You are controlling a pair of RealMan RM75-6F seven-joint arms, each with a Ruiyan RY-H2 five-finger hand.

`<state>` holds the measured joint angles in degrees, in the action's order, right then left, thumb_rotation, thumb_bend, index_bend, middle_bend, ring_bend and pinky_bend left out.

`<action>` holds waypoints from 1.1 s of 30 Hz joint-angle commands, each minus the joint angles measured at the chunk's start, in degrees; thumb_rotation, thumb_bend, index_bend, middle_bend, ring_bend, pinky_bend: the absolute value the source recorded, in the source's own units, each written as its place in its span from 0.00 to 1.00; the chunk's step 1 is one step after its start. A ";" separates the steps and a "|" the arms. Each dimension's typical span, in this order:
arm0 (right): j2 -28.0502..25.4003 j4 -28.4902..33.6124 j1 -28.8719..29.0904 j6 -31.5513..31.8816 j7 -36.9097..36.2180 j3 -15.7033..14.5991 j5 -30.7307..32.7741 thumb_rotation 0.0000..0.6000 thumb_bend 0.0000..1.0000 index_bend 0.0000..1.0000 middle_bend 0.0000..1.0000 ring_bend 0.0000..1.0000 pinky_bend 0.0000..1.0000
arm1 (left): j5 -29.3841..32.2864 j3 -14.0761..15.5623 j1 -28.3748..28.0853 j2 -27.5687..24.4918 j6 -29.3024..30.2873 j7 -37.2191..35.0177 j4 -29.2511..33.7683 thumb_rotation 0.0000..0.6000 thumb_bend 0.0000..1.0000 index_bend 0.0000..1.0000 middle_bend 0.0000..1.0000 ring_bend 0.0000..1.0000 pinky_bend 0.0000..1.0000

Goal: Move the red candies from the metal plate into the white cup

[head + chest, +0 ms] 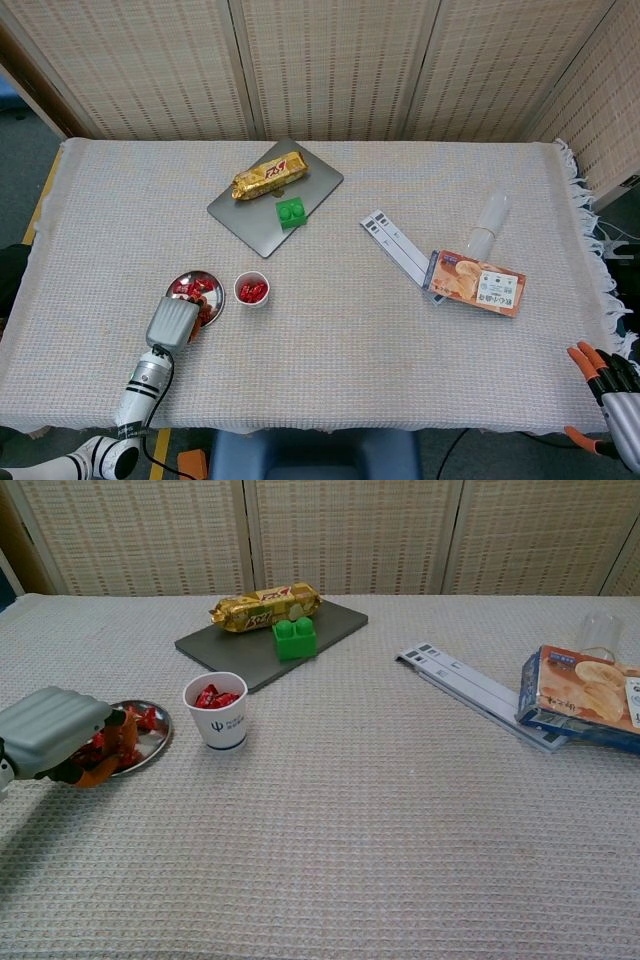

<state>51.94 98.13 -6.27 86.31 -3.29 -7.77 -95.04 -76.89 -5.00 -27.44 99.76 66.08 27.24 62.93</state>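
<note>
Landmark: small white paper cup [228, 711] with a dark printed mark, upright on the tabletop [380, 810] covered in beige woven cloth; red-wrapped candies [215, 695] show inside it at the rim. Just left of the cup: round shallow metal plate [153, 742], carrying a heap of red-wrapped candies [118, 742]. Left robot hand [52, 732], grey-backed with orange fingers [100, 773], sits over the near left part of the plate, further from the cup; its fingers are curled down among the candies, and whether they actually grip any cannot be told. Behind the cup, toward the screen wall: flat dark grey slab [275, 196], bearing a gold-foil snack bar [264, 606] and a green toy building block [295, 638] side by side. Well to the right of the cup: long white flat strip with dark squares [478, 690], touching an orange and blue biscuit box [580, 698]; a clear plastic bottle [489, 224] lies beyond the box. Right robot hand [612, 395], black with orange fingertips, is at the tabletop's far right near corner, well apart from the cup, fingers spread and holding nothing.
</note>
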 commanded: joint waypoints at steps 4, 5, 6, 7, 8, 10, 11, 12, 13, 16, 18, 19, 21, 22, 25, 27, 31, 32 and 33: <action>0.02 0.03 -0.03 0.05 0.08 -0.02 -0.04 1.00 0.04 0.00 0.00 0.00 0.06 | 0.34 -0.24 -0.19 -0.51 -0.22 0.56 0.29 1.00 0.41 0.46 0.51 0.74 1.00; 0.02 0.04 -0.03 0.04 0.10 -0.02 -0.03 1.00 0.04 0.00 0.00 0.00 0.06 | 0.48 -0.29 -0.21 -0.62 -0.33 0.70 0.35 1.00 0.41 0.47 0.52 0.74 1.00; 0.03 0.04 -0.02 0.03 0.13 -0.03 -0.04 1.00 0.04 0.00 0.00 0.00 0.06 | 0.64 -0.33 -0.23 -0.72 -0.45 0.84 0.40 1.00 0.41 0.48 0.53 0.74 1.00; 0.04 0.06 -0.02 0.01 0.19 -0.04 -0.06 1.00 0.04 0.00 0.00 0.00 0.06 | 0.88 -0.39 -0.25 -0.84 -0.67 1.03 0.49 1.00 0.41 0.49 0.54 0.75 1.00; 0.06 0.07 -0.01 -0.02 0.24 -0.05 -0.08 1.00 0.04 0.00 0.00 0.00 0.06 | 1.08 -0.44 -0.28 -0.94 -0.84 1.11 0.59 1.00 0.41 0.50 0.55 0.75 1.00; 0.09 0.07 0.01 -0.09 0.36 -0.07 -0.09 1.00 0.04 0.00 0.00 0.00 0.06 | 1.45 -0.56 -0.37 -1.11 -1.17 1.36 0.78 1.00 0.41 0.52 0.58 0.75 1.00; 0.11 0.09 0.01 -0.09 0.42 -0.08 -0.12 1.00 0.04 0.00 0.00 0.00 0.07 | 1.56 -0.60 -0.41 -1.16 -1.26 1.49 0.85 1.00 0.41 0.53 0.60 0.75 1.00; 0.11 0.12 -0.01 -0.05 0.45 -0.09 -0.14 1.00 0.04 0.00 0.00 0.00 0.07 | 1.67 -0.63 -0.45 -1.19 -1.32 1.66 0.91 1.00 0.41 0.54 0.61 0.75 1.00; 0.12 0.12 -0.03 0.00 0.45 -0.09 -0.15 1.00 0.04 0.00 0.00 0.00 0.07 | 1.70 -0.63 -0.49 -1.21 -1.34 1.73 0.94 1.00 0.41 0.55 0.62 0.75 1.00; 0.14 0.12 -0.09 0.09 0.47 -0.11 -0.19 1.00 0.04 0.00 0.00 0.00 0.07 | 1.84 -0.68 -0.61 -1.26 -1.46 1.87 0.98 1.00 0.41 0.58 0.65 0.75 1.00; 0.15 0.12 -0.11 0.15 0.48 -0.13 -0.25 1.00 0.04 0.00 0.00 0.00 0.07 | 2.04 -0.63 -0.61 -1.32 -1.68 1.84 1.10 1.00 0.42 0.60 0.66 0.75 1.00; 0.17 0.09 -0.13 0.18 0.48 -0.14 -0.27 1.00 0.04 0.00 0.00 0.00 0.07 | 2.24 -0.60 -0.61 -1.34 -1.86 2.02 1.14 1.00 0.42 0.61 0.67 0.76 1.00; 0.17 0.08 -0.12 0.16 0.48 -0.14 -0.27 1.00 0.04 0.00 0.00 0.00 0.07 | 2.60 -0.58 -0.63 -1.32 -2.13 2.52 1.12 1.00 0.43 0.63 0.69 0.76 1.00; 0.16 0.09 -0.12 0.14 0.50 -0.16 -0.30 1.00 0.04 0.00 0.00 0.00 0.07 | 2.89 -0.66 -0.64 -1.28 -2.29 2.56 1.18 1.00 0.44 0.64 0.70 0.76 1.00; 0.15 0.06 -0.15 0.23 0.44 -0.15 -0.31 1.00 0.04 0.00 0.00 0.00 0.07 | 2.74 -0.81 -0.68 -1.24 -1.68 2.67 1.13 1.00 0.45 0.66 0.71 0.76 1.00; 0.17 0.04 -0.17 0.28 0.42 -0.16 -0.33 1.00 0.04 0.00 0.00 0.00 0.07 | 2.35 -0.87 -0.62 -1.37 -0.99 2.36 1.46 1.00 0.46 0.67 0.72 0.76 1.00; 0.19 0.08 -0.09 0.11 0.53 -0.17 -0.34 1.00 0.04 0.00 0.00 0.00 0.07 | 1.56 -0.87 -0.54 -2.06 0.26 2.34 2.65 1.00 0.47 0.68 0.72 0.76 1.00; 0.19 0.09 -0.09 0.12 0.53 -0.18 -0.35 1.00 0.04 0.00 0.00 0.00 0.07 | 1.60 -0.85 -0.52 -2.22 0.25 2.43 2.88 1.00 0.47 0.68 0.72 0.76 1.00; 0.18 0.10 -0.10 0.15 0.52 -0.18 -0.37 1.00 0.04 0.00 0.00 0.00 0.08 | 1.67 -0.84 -0.50 -2.38 0.20 2.48 3.08 1.00 0.47 0.68 0.73 0.76 1.00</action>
<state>52.12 98.23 -6.37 86.46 -2.77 -7.94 -95.42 -75.23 -5.85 -27.96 97.47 66.27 29.67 65.93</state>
